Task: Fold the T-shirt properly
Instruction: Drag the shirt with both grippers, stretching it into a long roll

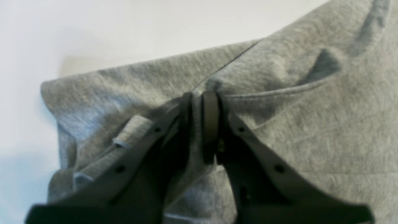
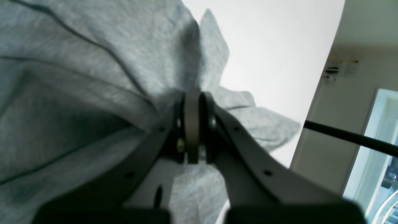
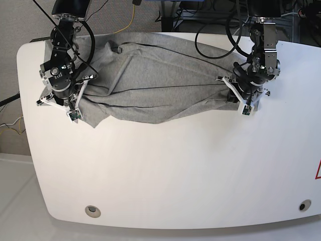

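The heather-grey T-shirt (image 3: 155, 75) hangs stretched and creased between my two grippers over the back half of the white table (image 3: 165, 165), plain side up. My left gripper (image 3: 231, 90), on the right of the base view, is shut on the shirt's edge. The left wrist view shows its tips (image 1: 200, 99) pinching a fold of T-shirt (image 1: 311, 124) by a hem seam. My right gripper (image 3: 80, 93), on the base view's left, is also shut. Bunched T-shirt cloth (image 2: 77, 77) spreads out from its closed tips (image 2: 194, 99). No lettering shows.
Black and yellow cables (image 3: 133, 12) run behind the table's back edge. Two round holes (image 3: 92, 211) (image 3: 304, 205) sit near the front corners. A red mark (image 3: 317, 170) lies at the right edge. Past the table edge in the right wrist view is a black rod (image 2: 348, 137).
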### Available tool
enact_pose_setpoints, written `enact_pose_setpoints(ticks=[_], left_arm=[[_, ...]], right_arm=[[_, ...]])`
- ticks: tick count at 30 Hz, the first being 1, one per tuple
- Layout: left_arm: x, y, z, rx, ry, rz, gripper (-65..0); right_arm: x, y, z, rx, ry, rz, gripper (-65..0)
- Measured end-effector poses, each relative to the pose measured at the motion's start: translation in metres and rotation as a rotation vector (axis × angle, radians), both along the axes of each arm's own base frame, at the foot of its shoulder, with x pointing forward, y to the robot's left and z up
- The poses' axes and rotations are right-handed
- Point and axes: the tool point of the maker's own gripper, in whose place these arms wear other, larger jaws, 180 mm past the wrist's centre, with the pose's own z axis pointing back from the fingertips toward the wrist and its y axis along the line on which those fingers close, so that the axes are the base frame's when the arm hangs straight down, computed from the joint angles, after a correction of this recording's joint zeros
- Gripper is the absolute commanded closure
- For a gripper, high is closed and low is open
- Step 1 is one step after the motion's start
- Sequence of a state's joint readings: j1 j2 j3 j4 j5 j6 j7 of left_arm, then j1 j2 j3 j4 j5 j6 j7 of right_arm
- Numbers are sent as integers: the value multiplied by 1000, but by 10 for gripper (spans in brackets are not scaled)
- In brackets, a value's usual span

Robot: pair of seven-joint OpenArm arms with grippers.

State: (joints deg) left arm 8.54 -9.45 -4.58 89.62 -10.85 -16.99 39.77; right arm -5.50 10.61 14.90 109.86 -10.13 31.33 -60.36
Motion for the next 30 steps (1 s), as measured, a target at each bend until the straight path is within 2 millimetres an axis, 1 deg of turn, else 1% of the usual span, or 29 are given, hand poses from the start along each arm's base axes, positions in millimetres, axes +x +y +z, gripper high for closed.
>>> enact_pose_setpoints(ticks=[3, 7, 14, 30], left_arm=[[1, 0, -1, -9, -4, 6, -32], [3, 1, -2, -15, -7, 7, -32], [4, 0, -2, -20, -19, 7, -32], [12, -1, -4, -54, -34, 17, -32]], right_arm=[[-7, 0, -1, -7, 10, 1, 0], [-19, -5, -8, -23, 66, -20, 0], [-30, -8, -15, -33, 98, -21, 0], [-75, -10, -37, -48, 217, -27, 0]])
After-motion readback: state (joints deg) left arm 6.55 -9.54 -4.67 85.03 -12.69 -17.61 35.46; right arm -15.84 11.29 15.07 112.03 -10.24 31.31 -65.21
